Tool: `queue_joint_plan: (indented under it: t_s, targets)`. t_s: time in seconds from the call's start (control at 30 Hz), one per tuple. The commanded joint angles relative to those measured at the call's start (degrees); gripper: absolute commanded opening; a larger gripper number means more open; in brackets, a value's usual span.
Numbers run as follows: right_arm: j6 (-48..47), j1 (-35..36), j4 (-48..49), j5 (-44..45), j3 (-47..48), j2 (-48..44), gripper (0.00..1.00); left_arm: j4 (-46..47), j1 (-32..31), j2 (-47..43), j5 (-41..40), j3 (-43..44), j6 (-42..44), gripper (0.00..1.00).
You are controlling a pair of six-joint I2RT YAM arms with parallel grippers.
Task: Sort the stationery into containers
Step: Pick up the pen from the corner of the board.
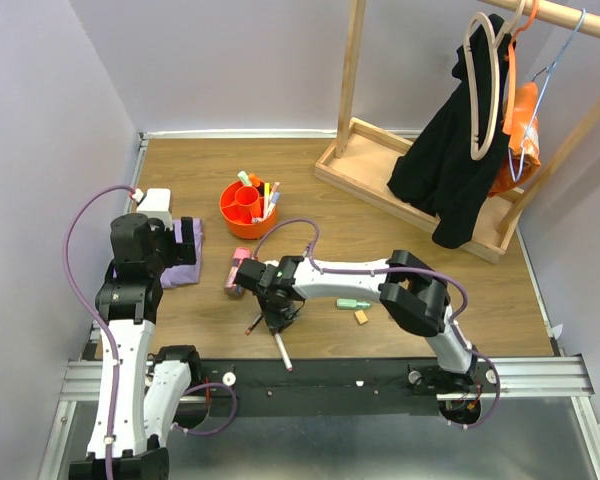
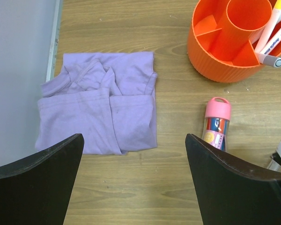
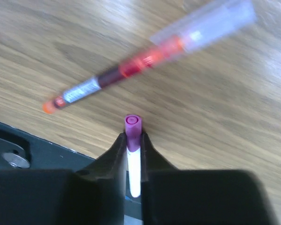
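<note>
Overhead and wrist views of two robot arms at a wooden worktop (image 1: 430, 290).

The right gripper (image 3: 133, 138) is clenched on a white pen (image 3: 133, 125) with a purple cap. Its two dark fingers press the barrel from either side. In the wrist view the cap pokes up just past the fingertips, and the pen's long axis runs nearly flat, across the fingers. From overhead, the pen's other end sticks out towards the bottom edge of the frame.

The orange tub (image 1: 226, 207) sits to the upper left of this gripper in the overhead view, some way off, with several markers already standing in it. The carry would have to run up and to the left, and the pen would probably need tipping upright to drop in.

A red pen (image 3: 131, 65) lies diagonally on the wood just beyond the held one. A green marker (image 1: 353, 303) and a tan eraser (image 1: 361, 317) lie to the right, under the right forearm.

The left gripper (image 2: 134, 140) is spread wide and holds nothing. It hangs over a folded purple cloth (image 2: 98, 108). A pink-capped tube (image 2: 217, 119) lies just below the tub. The left arm is nearer the tub.
</note>
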Motion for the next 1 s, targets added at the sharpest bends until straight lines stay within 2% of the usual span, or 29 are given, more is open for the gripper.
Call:
queue_joint_plan:
  t_s: [0.0, 0.07, 0.23, 0.33, 0.4, 0.5, 0.53, 0.63, 0.67, 0.73, 0.77, 0.8, 0.87, 0.97]
  targets:
    - [-4.87, 0.67, 2.94, 4.61, 3.29, 7.42, 0.01, -1.88, -0.17, -2.10, -0.04, 0.56, -3.23, 0.98]
    - [-7.24, 0.67, 2.50, 6.90, 5.05, 6.81, 0.01, -2.93, -0.17, -2.72, 0.22, 1.61, -3.06, 0.98]
    - [-12.95, 0.32, 2.15, 13.83, 7.17, -4.34, 0.01, -6.18, -0.26, -3.78, 0.93, 6.52, -1.22, 0.98]
    - [-17.35, -0.82, 1.97, 18.31, 7.60, -12.06, 0.01, -6.45, -0.17, -3.87, 4.96, 8.90, 0.37, 0.98]
    - [-19.38, -2.14, -0.49, 19.56, 9.44, -13.75, 0.01, -5.76, -0.17, -2.64, 8.47, 10.22, 0.11, 0.98]
    - [-23.59, -5.48, 3.88, 20.18, 9.98, -17.79, 0.01, -3.31, -0.17, 0.52, 15.48, 12.07, -0.77, 0.98]
    - [-24.99, -7.05, 7.04, 20.26, 9.28, -18.85, 0.01, -2.25, -0.17, 1.23, 16.91, 11.81, -0.86, 0.98]
    - [-31.40, -9.43, 28.62, 21.49, -1.76, -25.52, 0.01, 4.43, -0.26, 2.37, 20.00, 8.23, -1.47, 0.98]
    - [-36.73, -9.53, 42.78, 22.10, -8.85, -28.67, 0.01, 8.01, -0.17, 2.46, 20.26, 7.34, -1.56, 0.99]
    - [-42.21, -9.96, 56.05, 20.55, -15.31, -30.28, 0.01, 10.94, -0.17, 2.81, 21.23, 5.23, -0.95, 0.99]
    - [-46.93, -10.14, 67.33, 19.48, -17.60, -30.55, 0.01, 12.17, -0.17, 3.77, 21.32, 4.87, -0.60, 0.99]
    - [-49.50, -10.32, 72.75, 18.52, -22.06, -30.46, 0.01, 13.92, -0.26, 4.39, 21.23, 4.69, -0.42, 0.99]
    - [-53.55, -11.02, 83.90, 15.44, -24.20, -29.59, 0.01, 14.99, -0.26, 6.93, 19.92, 5.13, -0.51, 0.99]
    - [-54.18, -12.51, 90.79, 13.33, -23.86, -26.08, 0.01, 16.39, -0.17, 10.44, 19.39, 6.53, -0.07, 0.99]
